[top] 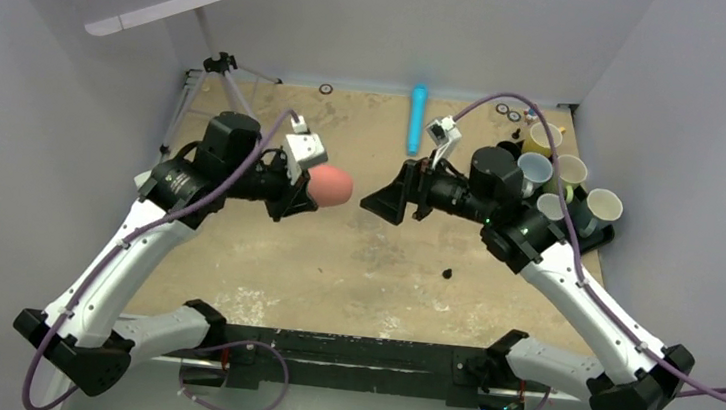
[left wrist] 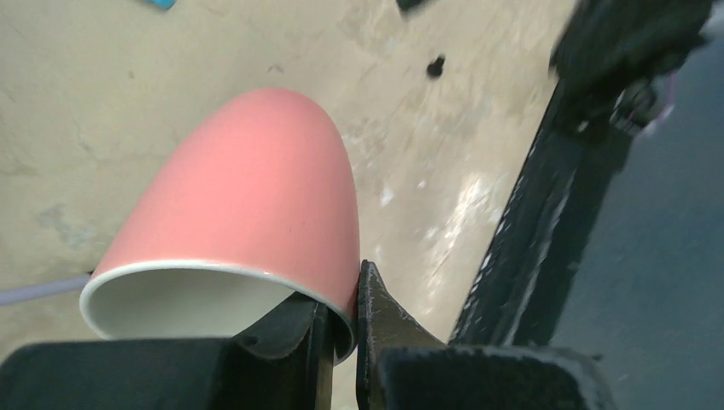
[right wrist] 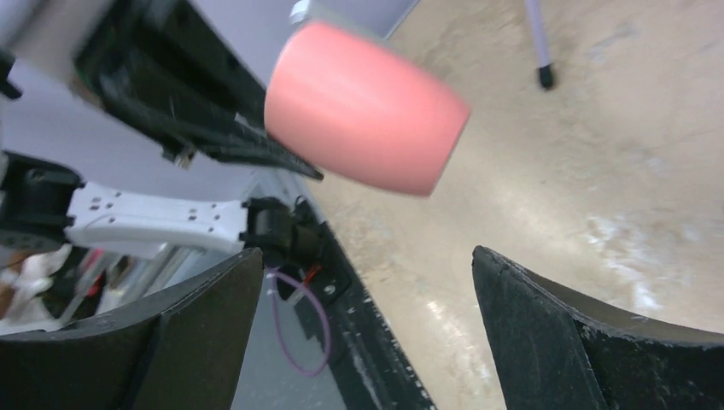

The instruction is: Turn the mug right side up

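Note:
The mug (top: 333,186) is salmon pink with a white inside. It is held on its side in the air above the table's middle, its base pointing right. My left gripper (left wrist: 340,295) is shut on its rim, one finger inside and one outside. The mug sits left of centre in the left wrist view (left wrist: 248,196). My right gripper (top: 387,200) is open and empty, facing the mug's base from the right with a small gap. In the right wrist view the mug (right wrist: 363,107) hangs ahead of the open fingers (right wrist: 546,333). No handle shows.
Several cups (top: 568,193) stand on a dark tray at the right edge. A blue stick (top: 416,118) lies at the back. A small tripod (top: 213,75) stands back left. A small black bit (top: 447,271) lies on the table. A black rail (top: 345,347) runs along the front edge.

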`<state>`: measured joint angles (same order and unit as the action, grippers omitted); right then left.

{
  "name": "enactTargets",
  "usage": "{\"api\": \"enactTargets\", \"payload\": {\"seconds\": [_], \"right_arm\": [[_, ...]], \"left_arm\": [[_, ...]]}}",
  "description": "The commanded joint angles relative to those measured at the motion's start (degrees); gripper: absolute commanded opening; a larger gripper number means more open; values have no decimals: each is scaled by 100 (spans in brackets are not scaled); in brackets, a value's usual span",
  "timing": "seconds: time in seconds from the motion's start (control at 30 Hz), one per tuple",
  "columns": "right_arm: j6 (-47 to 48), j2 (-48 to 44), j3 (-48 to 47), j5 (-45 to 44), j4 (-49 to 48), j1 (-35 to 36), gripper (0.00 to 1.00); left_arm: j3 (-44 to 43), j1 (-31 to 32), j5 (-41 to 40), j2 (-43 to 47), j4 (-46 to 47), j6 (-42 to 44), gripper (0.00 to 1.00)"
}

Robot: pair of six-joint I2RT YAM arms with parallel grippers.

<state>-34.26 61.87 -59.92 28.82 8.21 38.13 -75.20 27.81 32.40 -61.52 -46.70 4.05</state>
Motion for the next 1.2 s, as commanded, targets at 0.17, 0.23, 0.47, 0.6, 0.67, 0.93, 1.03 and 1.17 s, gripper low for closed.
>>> {"api": "enactTargets", "payload": {"seconds": [0.17,0.23,0.47,0.6,0.67,0.93,1.03,1.17], "right_arm": [[1277,1278,-3095,-1945,3309,34,95],[1313,1733,-3649,-2029,3501,280,92],[1342,3491,-5825,-2784,4928,1446,90],[1337,4073,-6268,-2863,5235,1755,84],[1340,4227,-6359,-2851,5221,1849,84],[1326,4883,-6685,-3097,5340,2004,74],[1430,5212,-6864,-3261,5552,2013,68],[1515,5499,-7055,-3569,5662,2014,62]], "left_arm": [[183,928,-976,210,-2624,7072,0],[305,1012,-1271,267,-2690,7832,0],[508,1103,-2137,366,-2592,9517,0],[680,1120,-2436,452,-2458,10011,0],[763,1129,-2609,460,-2404,10140,0],[605,1138,-2662,298,-2315,10054,0],[558,1139,-2715,277,-2309,10048,0],[531,1139,-2717,244,-2275,10043,0]]}}
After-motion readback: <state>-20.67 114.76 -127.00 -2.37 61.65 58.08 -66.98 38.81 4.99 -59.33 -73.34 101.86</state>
